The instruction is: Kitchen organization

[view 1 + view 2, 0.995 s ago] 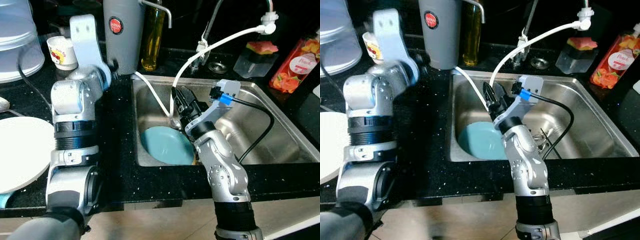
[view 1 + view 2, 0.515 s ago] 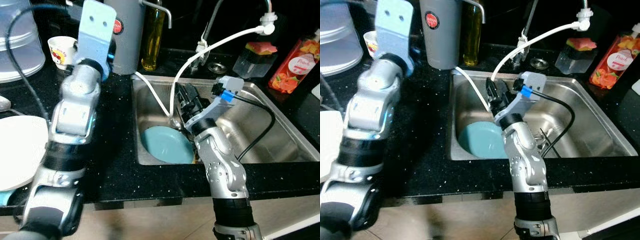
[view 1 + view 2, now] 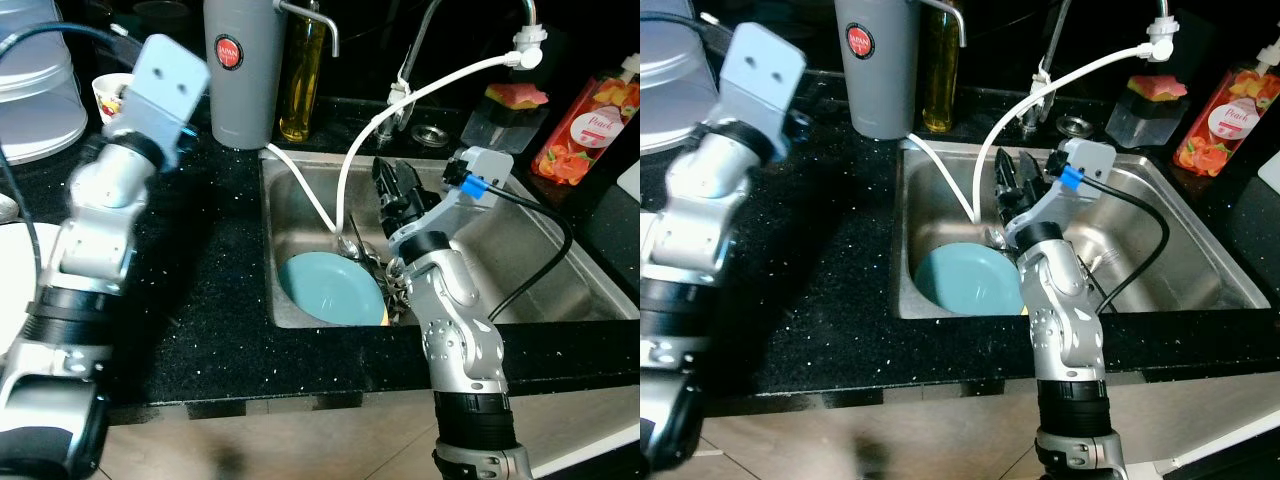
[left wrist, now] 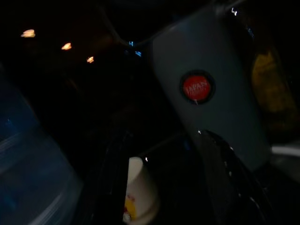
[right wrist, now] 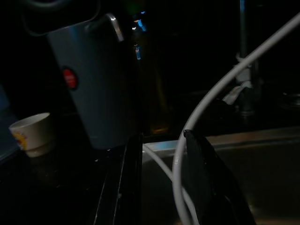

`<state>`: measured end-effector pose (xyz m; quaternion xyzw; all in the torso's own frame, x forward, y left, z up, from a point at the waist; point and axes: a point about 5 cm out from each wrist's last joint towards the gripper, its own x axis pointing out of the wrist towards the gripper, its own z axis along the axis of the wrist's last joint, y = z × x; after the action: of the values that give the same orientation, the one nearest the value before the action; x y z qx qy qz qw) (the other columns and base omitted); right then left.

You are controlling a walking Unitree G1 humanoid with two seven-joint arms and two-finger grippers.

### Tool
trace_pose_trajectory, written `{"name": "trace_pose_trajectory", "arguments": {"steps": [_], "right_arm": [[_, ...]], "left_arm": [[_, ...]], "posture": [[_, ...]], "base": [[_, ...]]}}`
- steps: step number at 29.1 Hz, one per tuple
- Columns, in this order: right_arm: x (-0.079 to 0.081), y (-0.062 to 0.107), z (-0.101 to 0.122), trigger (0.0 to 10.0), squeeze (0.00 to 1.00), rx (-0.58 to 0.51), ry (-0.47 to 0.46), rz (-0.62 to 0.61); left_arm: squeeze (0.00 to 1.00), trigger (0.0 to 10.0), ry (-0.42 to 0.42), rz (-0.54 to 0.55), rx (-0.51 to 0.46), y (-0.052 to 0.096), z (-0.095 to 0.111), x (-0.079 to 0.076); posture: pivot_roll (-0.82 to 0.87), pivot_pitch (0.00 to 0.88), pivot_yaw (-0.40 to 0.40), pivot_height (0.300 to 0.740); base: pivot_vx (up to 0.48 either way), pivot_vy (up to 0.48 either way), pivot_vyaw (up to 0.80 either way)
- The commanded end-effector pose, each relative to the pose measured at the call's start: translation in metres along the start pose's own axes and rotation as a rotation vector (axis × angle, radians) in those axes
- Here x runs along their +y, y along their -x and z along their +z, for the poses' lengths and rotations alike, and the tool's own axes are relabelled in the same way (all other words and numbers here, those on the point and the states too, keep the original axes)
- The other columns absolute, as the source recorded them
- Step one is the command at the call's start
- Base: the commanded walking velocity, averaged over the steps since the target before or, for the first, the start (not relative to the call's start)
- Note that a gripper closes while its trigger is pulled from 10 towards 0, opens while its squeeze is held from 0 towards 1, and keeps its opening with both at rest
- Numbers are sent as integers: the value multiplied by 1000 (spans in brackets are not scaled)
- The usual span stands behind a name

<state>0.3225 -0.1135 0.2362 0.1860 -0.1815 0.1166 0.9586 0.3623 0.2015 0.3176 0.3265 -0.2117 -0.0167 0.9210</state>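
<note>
The right gripper (image 3: 1018,175) hangs over the steel sink (image 3: 560,290), jaws parted and empty beside the white hose (image 3: 350,165). Below lies a teal plate (image 3: 330,290) on the sink floor. The left gripper (image 4: 164,187), jaws parted wide, frames a paper cup (image 4: 138,192) on the black tabletop (image 3: 220,250), near the grey flask (image 3: 240,70).

Domestic kitchen. Evidence: a stainless steel sink (image 3: 560,290) is set into a black speckled tabletop (image 3: 220,310), with a faucet (image 3: 415,60) behind it. A teal plate (image 3: 332,290) lies in the basin. A grey thermos jug (image 3: 240,70), oil bottle (image 3: 303,80), dish soap bottle (image 3: 590,120) and small cup (image 3: 112,95) stand around.
</note>
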Motion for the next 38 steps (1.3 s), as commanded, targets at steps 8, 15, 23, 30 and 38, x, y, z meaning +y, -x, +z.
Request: {"name": "trace_pose_trajectory", "arguments": {"steps": [8,15,23,30,38], "right_arm": [[-9,5,3,10000,0,-2,35,-34],[-8,6,-1,10000,0,9,32,-32],[-6,6,-4,10000,0,7,25,-38],[-6,9,-5,10000,0,15,28,-32],[1,10,-11,10000,0,35,11,-10]], "left_arm": [[0,10000,-209,-319,270,14,-54,-1],[0,10000,-180,-325,264,13,-60,-4],[0,10000,-285,-450,101,18,-43,-16],[0,10000,-237,-507,-55,26,-1,-21],[0,10000,-32,-596,-141,60,39,-37]], "posture": [[297,32,-106,740],[299,26,-100,740],[304,12,-84,740],[314,15,-83,740],[340,19,-89,740]], "base": [[0,0,0],[0,0,0],[0,0,0],[0,0,0],[0,0,0]]}}
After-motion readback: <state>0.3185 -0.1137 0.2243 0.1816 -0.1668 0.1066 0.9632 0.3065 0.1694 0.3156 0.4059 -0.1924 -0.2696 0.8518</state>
